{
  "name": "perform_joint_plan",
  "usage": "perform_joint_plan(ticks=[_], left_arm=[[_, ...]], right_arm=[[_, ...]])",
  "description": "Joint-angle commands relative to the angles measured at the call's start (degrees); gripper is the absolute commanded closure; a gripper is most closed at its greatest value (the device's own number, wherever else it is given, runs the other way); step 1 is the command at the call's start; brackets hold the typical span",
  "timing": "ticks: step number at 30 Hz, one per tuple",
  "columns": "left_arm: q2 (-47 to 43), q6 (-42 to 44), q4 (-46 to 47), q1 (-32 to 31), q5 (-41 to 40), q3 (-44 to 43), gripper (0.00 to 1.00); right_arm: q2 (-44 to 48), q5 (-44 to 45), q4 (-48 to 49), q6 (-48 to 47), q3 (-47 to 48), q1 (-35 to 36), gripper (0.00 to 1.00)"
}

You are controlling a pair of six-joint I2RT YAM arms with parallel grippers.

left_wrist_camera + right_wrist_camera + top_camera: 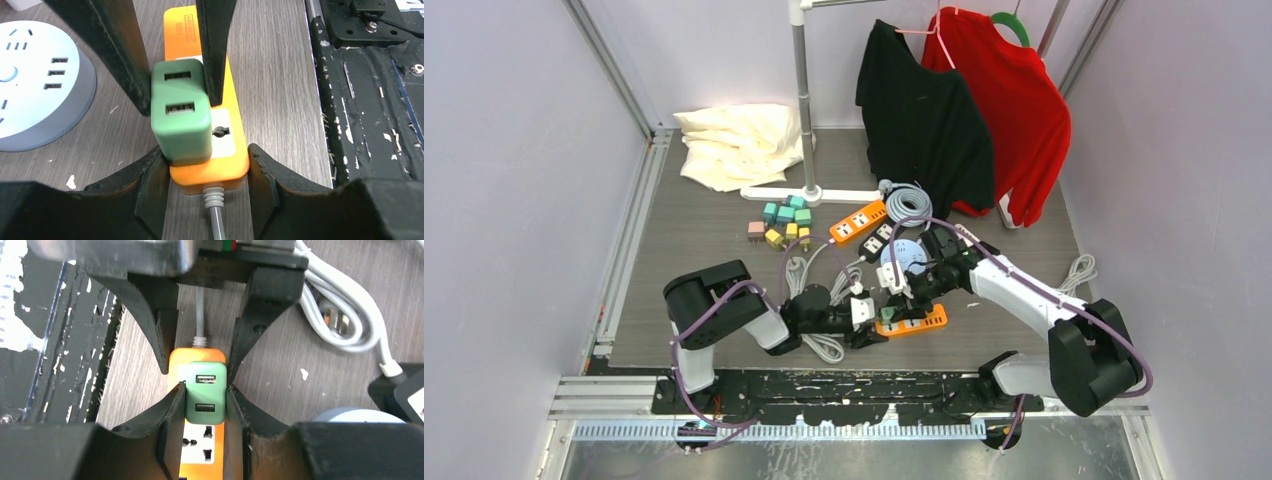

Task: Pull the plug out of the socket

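A green two-port USB plug (181, 115) sits in the socket at the cable end of a small orange power strip (222, 167) lying on the table. Its prongs are hidden. My left gripper (207, 175) is shut on the strip's cable end, one finger on each side. My right gripper (206, 405) is shut on the green plug (206, 392), with its fingers (117, 55) pressed against the plug's two sides. In the top view both grippers meet at the strip (916, 321), the left gripper (872, 332) from the left and the right gripper (900, 303) from above right.
A round blue-white socket hub (907, 258) lies just behind the strip. A second orange strip (859, 222), a black strip (879, 240), coiled white cables (822, 345), coloured blocks (784, 222), a garment rack base (809, 193), hanging shirts (929, 120) and cream cloth (739, 140) lie farther back.
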State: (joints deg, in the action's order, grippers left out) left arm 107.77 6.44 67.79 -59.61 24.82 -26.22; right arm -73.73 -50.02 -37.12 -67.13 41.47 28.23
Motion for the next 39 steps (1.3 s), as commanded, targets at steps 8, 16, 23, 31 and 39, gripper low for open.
perform_joint_plan(ticks=[8,16,23,31,39], left_arm=[[-0.9,0.5,-1.9,0.1,-1.0,-1.3,1.0],[-0.6,0.3,-4.5,0.2,-0.5,-2.5,1.0],[-0.5,0.3,-5.7,0.3,-0.3,-3.2,1.0],[-0.7,0.1,-6.0,0.2,-0.3,-3.3,0.99],[-4.6,-6.2,-4.6,0.2,-5.5,-2.2,0.37]], right_arm=[[2.2,-7.2,-14.6,-18.4,1.0,-4.3,0.99],[2.9,-8.3,-9.2,-8.0,2.4,-3.5,0.99],[4.6,-7.4,-9.6,-7.2,2.7,-6.7,0.99],[3.4,-6.9,-15.3,-12.2,3.8,-8.3,0.99],[3.1,-11.5,-26.4,-13.3,9.3,-15.4,0.99]])
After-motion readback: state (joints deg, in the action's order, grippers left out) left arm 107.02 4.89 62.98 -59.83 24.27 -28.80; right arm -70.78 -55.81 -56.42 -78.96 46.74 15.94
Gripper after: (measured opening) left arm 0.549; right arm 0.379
